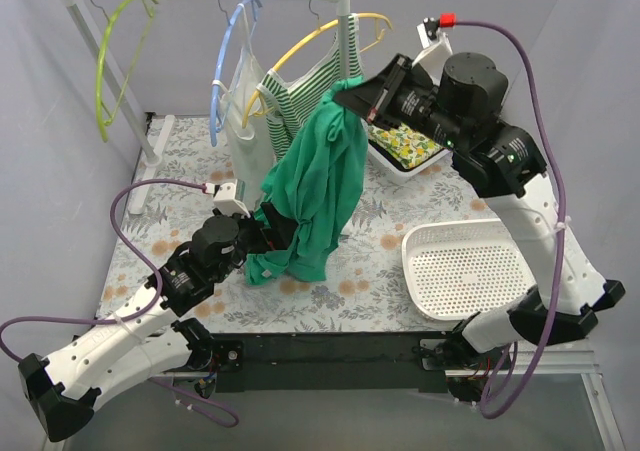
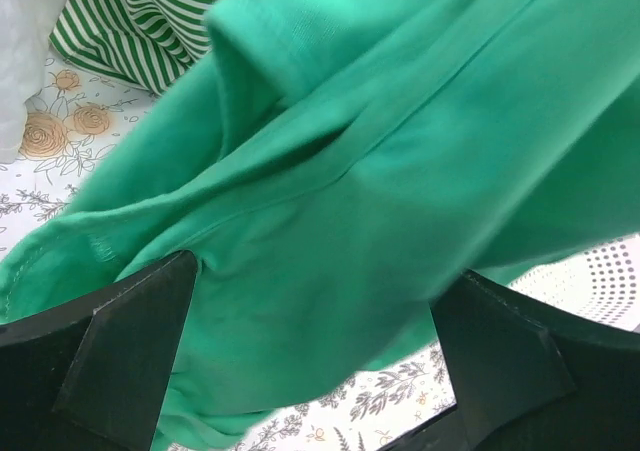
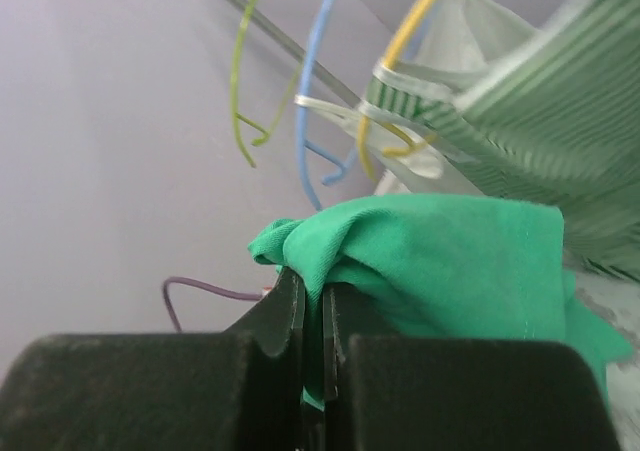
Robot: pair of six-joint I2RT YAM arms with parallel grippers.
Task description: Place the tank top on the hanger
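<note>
The right tool (image 3: 312,311) pinches the tank top (image 1: 325,171) aloft beside the striped top (image 1: 312,83); the left tool (image 2: 325,271) gapes wide around its lower folds.

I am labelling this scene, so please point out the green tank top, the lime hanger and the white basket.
tank top (image 1: 325,171): top external view, middle of the hanging fabric.
lime hanger (image 1: 98,86): top external view, its curved plastic arm.
white basket (image 1: 460,226): top external view, its far rim.
</note>
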